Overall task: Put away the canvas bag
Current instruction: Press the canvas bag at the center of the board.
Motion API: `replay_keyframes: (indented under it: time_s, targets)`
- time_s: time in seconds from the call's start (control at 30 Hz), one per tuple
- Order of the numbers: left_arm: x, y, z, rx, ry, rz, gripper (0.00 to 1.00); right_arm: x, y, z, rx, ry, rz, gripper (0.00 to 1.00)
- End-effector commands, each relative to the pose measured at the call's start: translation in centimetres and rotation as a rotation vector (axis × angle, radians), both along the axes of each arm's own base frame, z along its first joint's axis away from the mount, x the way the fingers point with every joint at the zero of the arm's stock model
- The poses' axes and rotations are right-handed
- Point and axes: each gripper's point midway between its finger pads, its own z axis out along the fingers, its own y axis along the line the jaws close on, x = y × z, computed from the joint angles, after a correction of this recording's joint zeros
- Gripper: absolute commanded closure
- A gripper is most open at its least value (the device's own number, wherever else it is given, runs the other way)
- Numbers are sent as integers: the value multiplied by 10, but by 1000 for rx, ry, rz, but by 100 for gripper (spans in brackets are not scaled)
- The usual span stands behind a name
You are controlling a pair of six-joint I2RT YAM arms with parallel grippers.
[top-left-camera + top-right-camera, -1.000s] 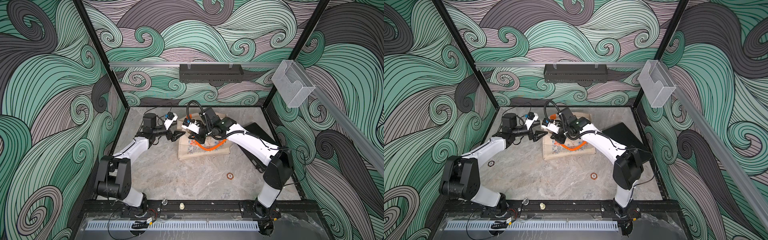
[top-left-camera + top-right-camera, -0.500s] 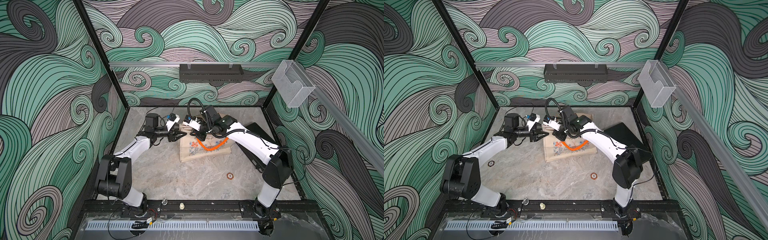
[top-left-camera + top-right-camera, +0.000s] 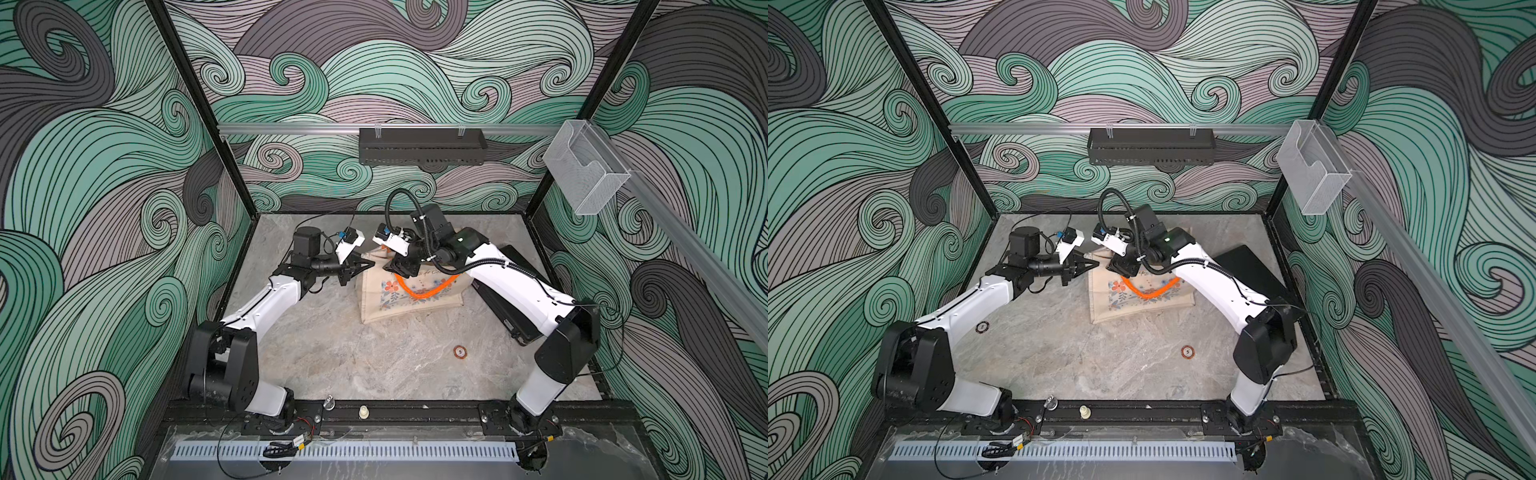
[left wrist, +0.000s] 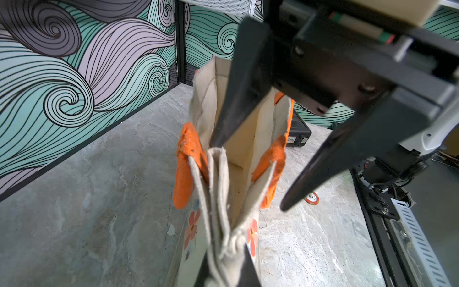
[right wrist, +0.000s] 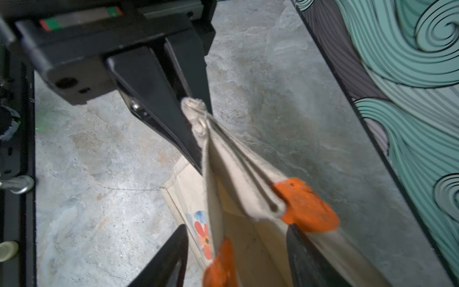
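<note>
The left claw (image 3: 368, 262) is seen pressed together on a bunched top corner of the canvas bag (image 3: 409, 299). The bag is stretched from that claw towards the right claw (image 3: 401, 270), its rim raised and its lower part rested on the table (image 3: 353, 365). The right claw is spread, with one finger (image 4: 231, 104) dipped inside the bag's mouth and the other kept outside. Beyond the right claw, a black case (image 3: 1246, 268) is laid flat.
</note>
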Motion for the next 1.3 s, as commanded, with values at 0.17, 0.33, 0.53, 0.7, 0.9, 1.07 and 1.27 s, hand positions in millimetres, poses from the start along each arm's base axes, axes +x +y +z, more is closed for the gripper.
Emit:
replay_keyframes:
  time_s: [0.17, 0.33, 0.53, 0.7, 0.9, 1.07, 1.27]
  targets:
    - [-22, -5, 19, -3, -61, -74, 100, -1, 3, 12, -80, 28, 138, 20]
    - [-15, -1, 14, 40, -53, -30, 100, -10, 12, 6, -75, 131, 195, 22]
    - [-20, -2, 16, 40, -36, -56, 100, -10, 11, 7, -57, 207, 179, 16]
    - [-19, -1, 11, 55, -21, -49, 100, -7, 17, 42, 94, 273, 180, 15]
    - [-23, -1, 22, 44, -43, -59, 100, -5, 21, 13, 6, 266, 188, 5]
    - [-25, 1, 26, 51, -54, -55, 100, 6, 20, -4, -52, 247, 173, 5]
    - [-24, 6, 26, 68, -67, -37, 100, 18, 12, -25, -92, 260, 157, 9]
